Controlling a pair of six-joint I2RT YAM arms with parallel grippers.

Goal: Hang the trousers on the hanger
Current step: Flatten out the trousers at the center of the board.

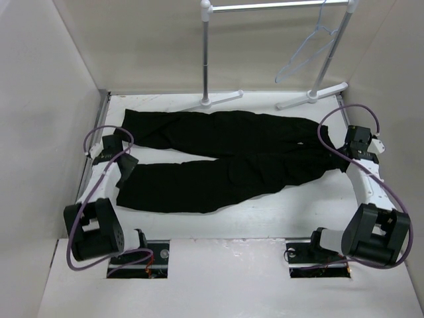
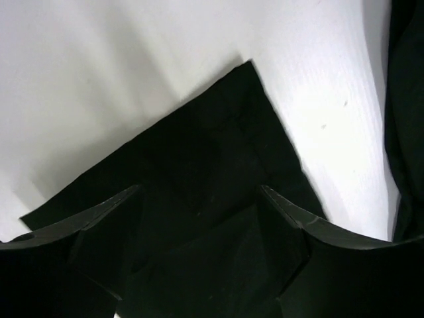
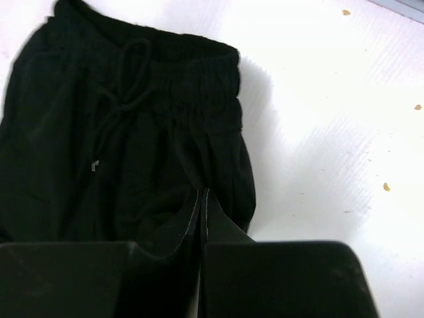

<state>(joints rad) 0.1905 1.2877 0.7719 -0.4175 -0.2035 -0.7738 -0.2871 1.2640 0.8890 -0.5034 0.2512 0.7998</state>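
Across the desk [image 1: 265, 212] your trousers [image 1: 218, 159] lie flat, legs pointing left, waist to the right. Your left hand [image 2: 200, 192] hangs over the near leg's hem [image 2: 248, 66], jaws spread wide above the cloth and gripping nothing. The hem ends on bare white, and the side wall [image 1: 40, 99] stands close on that side. Your right hand [image 3: 202, 202] has its fingers pressed together at the waist's side edge, pinching black cloth below the waistband [image 3: 192, 86]; bare desk opens to its right. A bare strip runs between the trousers and the near edge. Behind the far leg, the feet of the rack [image 1: 207, 59] sit just beside the cloth. The hanger [image 1: 308, 53] hangs from the rail [image 1: 278, 5] at far right.
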